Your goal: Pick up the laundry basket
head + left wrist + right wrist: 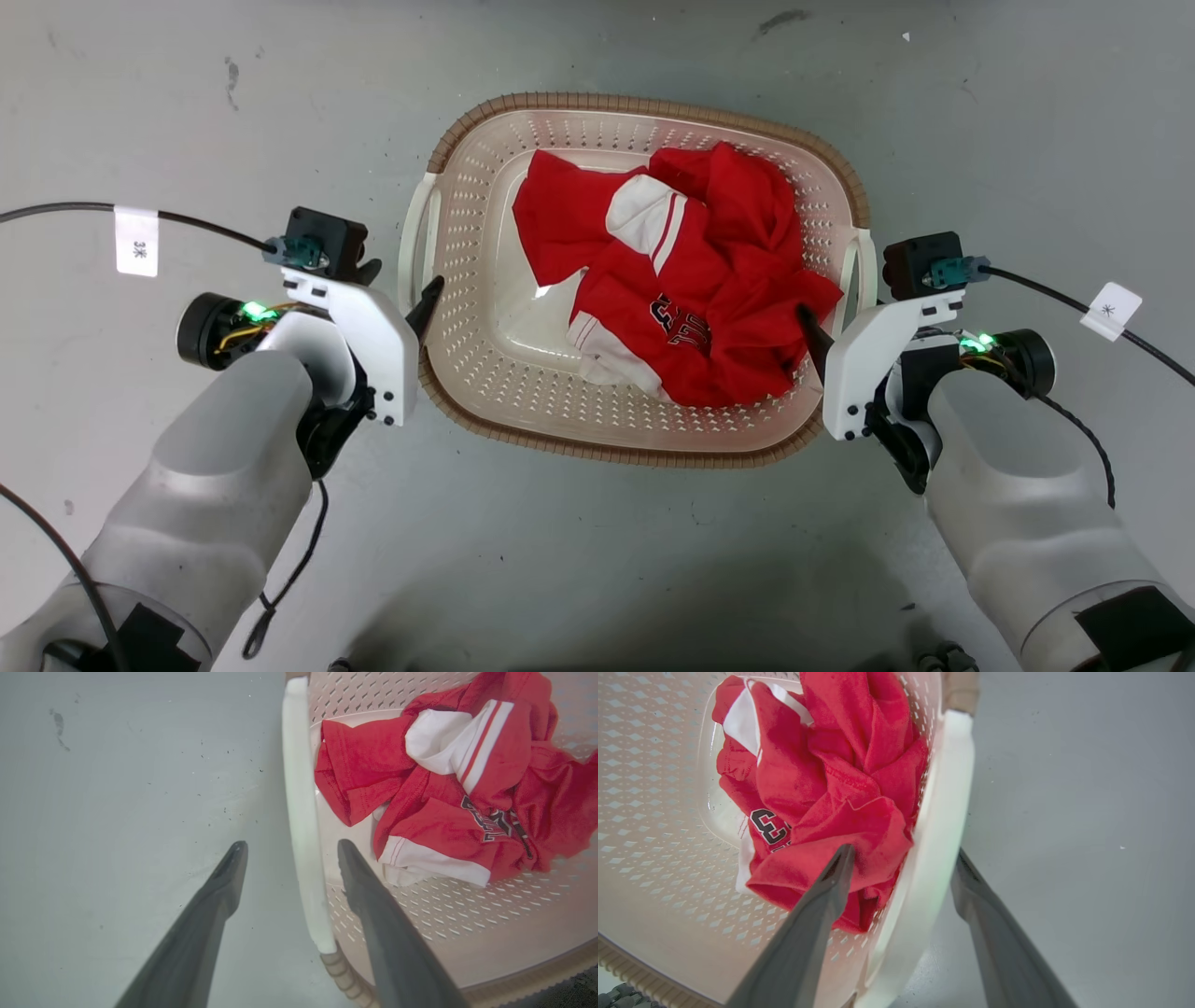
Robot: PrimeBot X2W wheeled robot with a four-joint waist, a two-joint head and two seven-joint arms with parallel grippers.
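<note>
Pale forearms [215,485] low in head view. Laundry basket [467,308] sits on the floor [597,560] centred between the arms, long axis left to right, a handle at each end. Left claw [290,845] spread apart, straddling the left handle [301,812], gaps on both sides. Right claw [903,854] apart around the right handle [943,835], inner finger over the red jersey [840,784]. Likely next: close both, lift level.

Glossy perforated plastic laundry basket [485,308], red cloth garment [719,308]

head view from above, wrist views close in, sharing laundry basket [476,280]
</note>
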